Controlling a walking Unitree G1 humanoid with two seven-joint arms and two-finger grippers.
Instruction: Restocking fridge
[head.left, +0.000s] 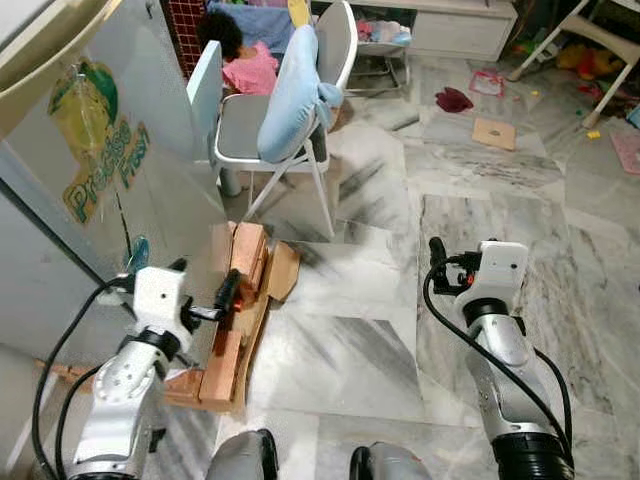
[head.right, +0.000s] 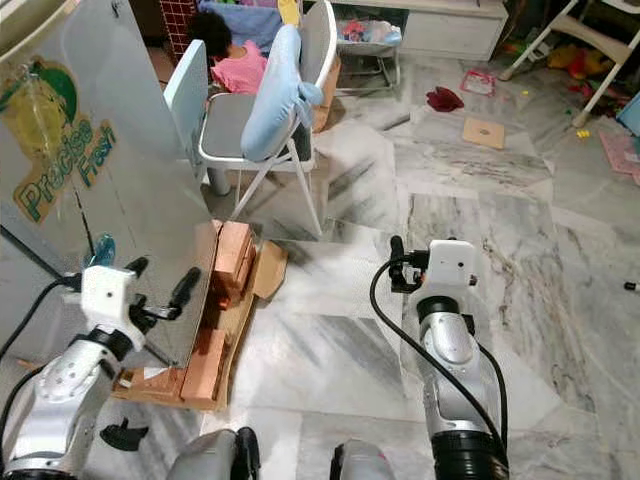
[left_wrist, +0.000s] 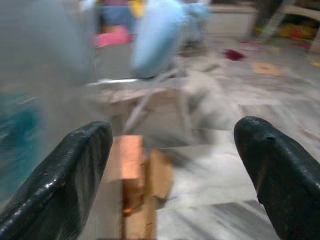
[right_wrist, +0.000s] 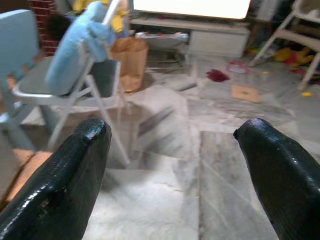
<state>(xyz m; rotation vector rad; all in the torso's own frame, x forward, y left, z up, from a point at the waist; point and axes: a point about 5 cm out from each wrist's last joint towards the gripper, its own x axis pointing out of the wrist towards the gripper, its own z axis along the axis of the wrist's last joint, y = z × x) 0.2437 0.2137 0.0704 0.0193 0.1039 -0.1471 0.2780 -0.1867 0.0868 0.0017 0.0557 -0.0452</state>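
On a grey-veined marble floor (head.left: 380, 330), beside the silver fridge door with its green "Precise Fresh" sticker (head.left: 95, 170), the left claw (head.left: 205, 308) hangs open and empty, fingers spread, close to the door's edge at nine o'clock. The right claw (right_wrist: 172, 165) is likewise open, holding nothing, over bare floor at three o'clock. Brown cardboard and orange blocks (head.left: 240, 300) lie at the door's foot. A grey folding chair draped with a pale blue cushion (head.left: 285, 95) stands at twelve o'clock, a person in pink (head.left: 245, 60) behind it. No stock is in hand; the door's edge likely needs a square approach, keeping clear of the blocks.
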